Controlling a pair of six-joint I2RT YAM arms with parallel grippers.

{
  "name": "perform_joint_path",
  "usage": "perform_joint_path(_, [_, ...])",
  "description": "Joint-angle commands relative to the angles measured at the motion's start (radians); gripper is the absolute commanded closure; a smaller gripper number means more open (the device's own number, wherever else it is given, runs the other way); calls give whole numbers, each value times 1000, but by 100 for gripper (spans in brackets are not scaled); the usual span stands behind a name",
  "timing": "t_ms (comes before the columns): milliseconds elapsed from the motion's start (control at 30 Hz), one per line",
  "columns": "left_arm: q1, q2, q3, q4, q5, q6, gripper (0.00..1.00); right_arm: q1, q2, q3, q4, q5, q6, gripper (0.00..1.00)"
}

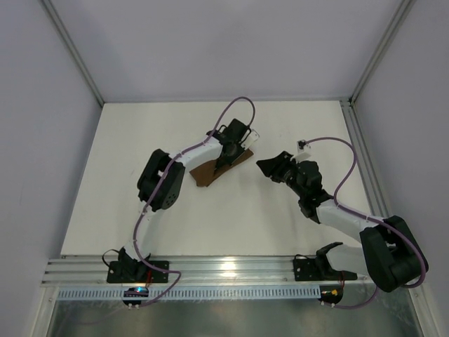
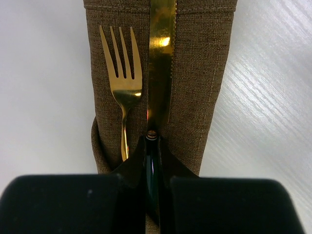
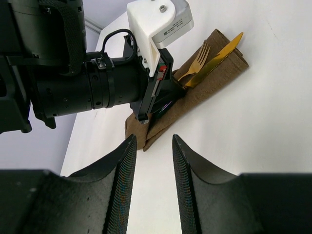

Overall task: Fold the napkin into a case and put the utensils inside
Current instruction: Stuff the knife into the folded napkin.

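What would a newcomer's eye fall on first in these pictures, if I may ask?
The gold fork and gold knife, side by side on the folded brown napkin, fill the left wrist view. The left gripper is shut on the knife's black handle, while the right gripper hovers open, apart to the right.

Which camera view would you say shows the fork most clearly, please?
The left wrist view: the fork lies close up on the brown napkin beside the knife, its tines distinct. The right wrist view shows it small and slanted; the top view cannot resolve it.
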Motion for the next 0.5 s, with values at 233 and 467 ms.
perform_joint_path(233, [4, -75, -64, -50, -35, -22, 100, -9, -41, -10, 25, 9, -28, 60])
perform_joint_path(467, [5, -116, -56, -70, -38, -32, 100, -10, -47, -10, 15, 16, -42, 60])
